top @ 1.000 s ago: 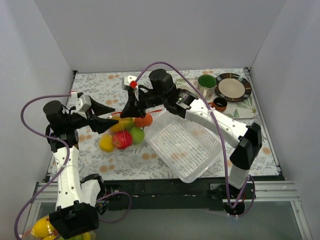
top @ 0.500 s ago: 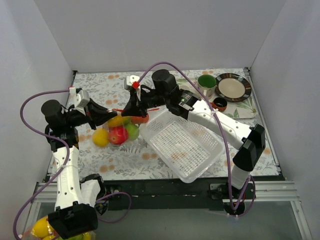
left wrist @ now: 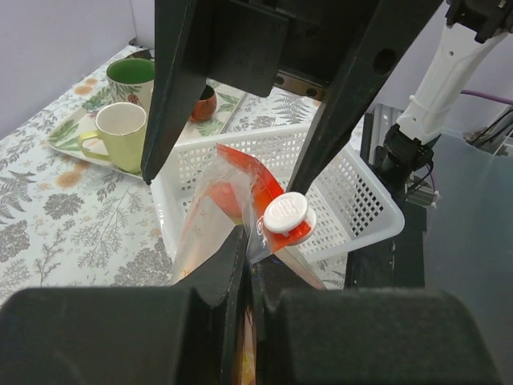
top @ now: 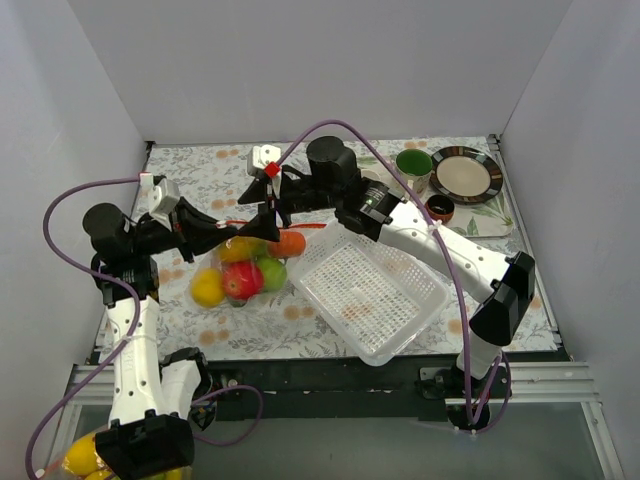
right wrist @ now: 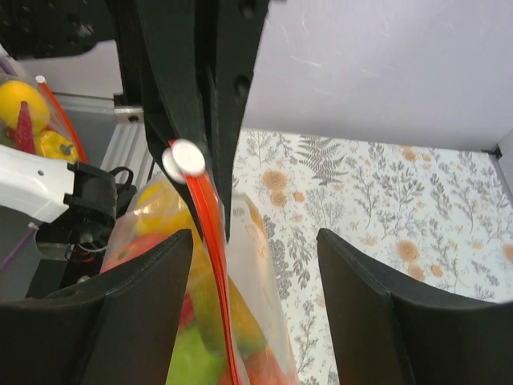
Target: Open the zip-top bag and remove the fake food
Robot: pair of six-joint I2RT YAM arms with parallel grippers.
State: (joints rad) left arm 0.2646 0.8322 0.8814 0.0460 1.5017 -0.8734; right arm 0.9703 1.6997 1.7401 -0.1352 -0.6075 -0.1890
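Observation:
The clear zip-top bag (top: pixel 246 268) hangs above the flowered cloth at centre left, its red zip strip (right wrist: pixel 210 265) and white slider (left wrist: pixel 286 214) raised. My left gripper (top: pixel 243 231) is shut on the bag's plastic just below the slider, as the left wrist view (left wrist: pixel 247 249) shows. My right gripper (top: pixel 266 220) stands open astride the strip, its fingers (right wrist: pixel 136 321) apart from the bag in the right wrist view (right wrist: pixel 252 313). The fake food (top: pixel 240 280) sits inside: yellow, red, green and orange pieces.
A white perforated basket (top: pixel 400 335) lies tilted just right of the bag. A green cup (top: pixel 412 163), a plate (top: pixel 465 172) and a small dark bowl (top: pixel 438 208) stand at the back right; a cream cup (left wrist: pixel 120 132) stands near them. Another bag of fruit (top: pixel 85 460) lies at bottom left, off the table.
My left gripper closed on the bag near the slider. My right gripper, shut on the zip end before, has now opened and let go. The bag shifted slightly.

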